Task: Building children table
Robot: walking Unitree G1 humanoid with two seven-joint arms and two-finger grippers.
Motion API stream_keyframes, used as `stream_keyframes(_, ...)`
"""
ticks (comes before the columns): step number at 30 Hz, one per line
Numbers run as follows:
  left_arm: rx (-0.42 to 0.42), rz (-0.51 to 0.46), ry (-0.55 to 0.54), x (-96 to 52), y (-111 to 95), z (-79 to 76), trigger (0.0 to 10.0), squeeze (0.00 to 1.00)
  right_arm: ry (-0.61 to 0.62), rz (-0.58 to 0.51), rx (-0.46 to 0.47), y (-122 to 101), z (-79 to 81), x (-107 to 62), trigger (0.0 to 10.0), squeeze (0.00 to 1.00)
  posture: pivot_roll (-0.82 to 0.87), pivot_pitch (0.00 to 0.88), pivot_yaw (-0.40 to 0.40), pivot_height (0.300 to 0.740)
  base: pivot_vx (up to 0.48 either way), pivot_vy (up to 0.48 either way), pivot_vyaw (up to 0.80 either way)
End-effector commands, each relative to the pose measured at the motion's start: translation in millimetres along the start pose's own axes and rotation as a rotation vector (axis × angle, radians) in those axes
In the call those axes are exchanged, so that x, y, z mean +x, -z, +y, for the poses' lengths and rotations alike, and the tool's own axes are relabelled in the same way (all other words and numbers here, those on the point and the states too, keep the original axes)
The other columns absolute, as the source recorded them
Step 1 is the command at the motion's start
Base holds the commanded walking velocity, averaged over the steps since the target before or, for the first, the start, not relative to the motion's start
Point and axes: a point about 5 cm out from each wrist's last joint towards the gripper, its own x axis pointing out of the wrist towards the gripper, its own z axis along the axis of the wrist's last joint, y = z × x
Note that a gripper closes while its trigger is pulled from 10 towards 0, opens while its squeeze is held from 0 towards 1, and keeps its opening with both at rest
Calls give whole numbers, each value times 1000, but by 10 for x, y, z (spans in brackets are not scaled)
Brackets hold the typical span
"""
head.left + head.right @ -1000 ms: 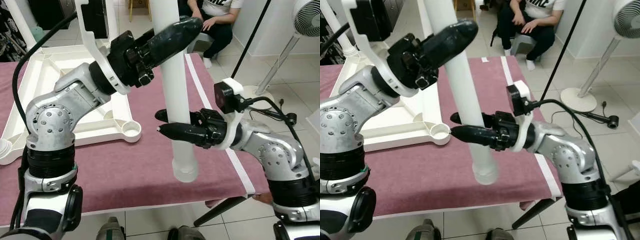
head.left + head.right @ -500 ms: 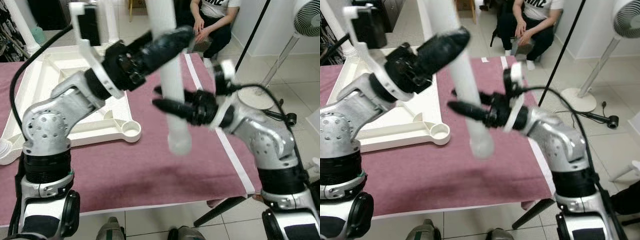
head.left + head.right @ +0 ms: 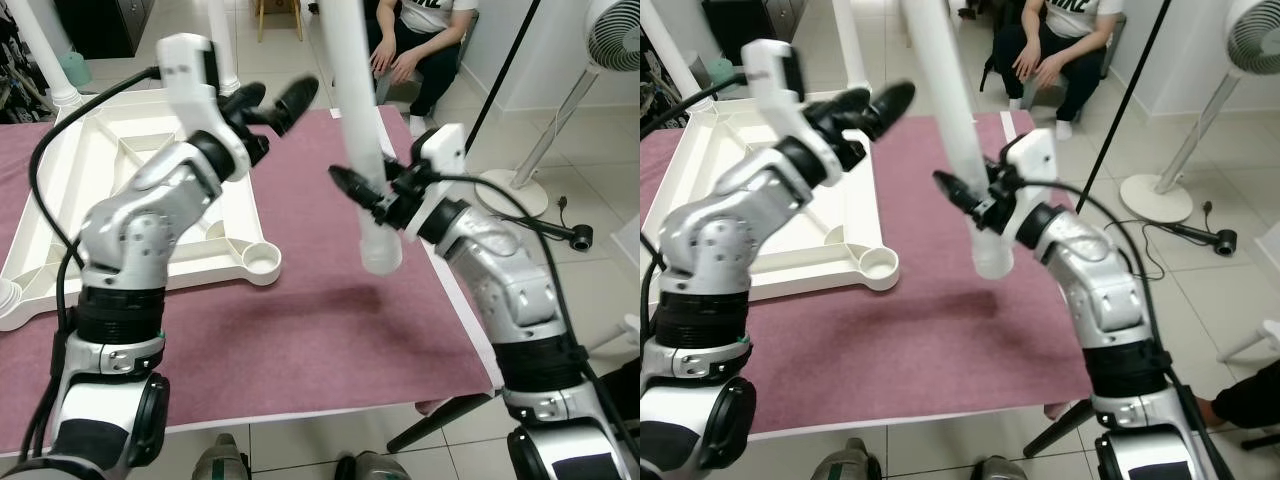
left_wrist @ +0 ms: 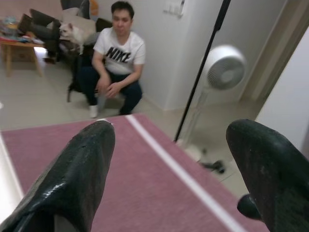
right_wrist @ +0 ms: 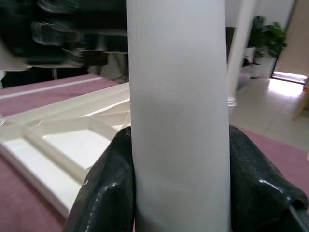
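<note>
Now that my left hand (image 3: 268, 102) has let go of the white table leg (image 3: 357, 130) and drawn back over the far edge of the upturned table frame (image 3: 60, 190), its fingers spread and empty, the leg hangs from my right hand (image 3: 362, 192) alone, clamped round it; its open lower end has risen clear of the maroon tabletop (image 3: 300, 330); I judge the corner socket (image 3: 262, 262) is next.
</note>
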Motion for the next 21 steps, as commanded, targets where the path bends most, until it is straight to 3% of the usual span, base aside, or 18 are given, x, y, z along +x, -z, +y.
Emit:
stream_keyframes(1, 47, -1, 11, 43, -50, -60, 10000, 0, -15, 14, -23, 39, 41, 34, 10000, 0, 28, 0, 32, 740, 0, 0, 0)
stream_keyframes(2, 52, -10, 43, 66, -85, -130, 10000, 0, -29, 44, -44, 111, 72, 66, 10000, 0, 29, 0, 35, 740, 0, 0, 0)
stream_keyframes(4, 52, -10, 43, 66, -85, -130, 10000, 0, -29, 44, -44, 111, 72, 66, 10000, 0, 29, 0, 35, 740, 0, 0, 0)
stream_keyframes(7, 59, -62, 169, 84, -179, -390, 10000, 0, -26, 139, -116, 347, 110, 180, 10000, 0, 31, 0, 37, 740, 0, 0, 0)
stream_keyframes(16, 59, -116, 252, 25, -269, -529, 10000, 0, 0, 168, -97, 432, 91, 271, 10000, 0, 42, 0, 30, 740, 0, 0, 0)
stream_keyframes(19, 83, -59, 162, 84, -175, -446, 10000, 0, 11, 133, -73, 374, 91, 317, 10000, 0, 45, 0, 24, 740, 0, 0, 0)
stream_keyframes(21, 160, 25, -28, 176, -28, -253, 10000, 0, 29, 72, -62, 286, 98, 322, 10000, 0, 46, 0, 20, 740, 0, 0, 0)
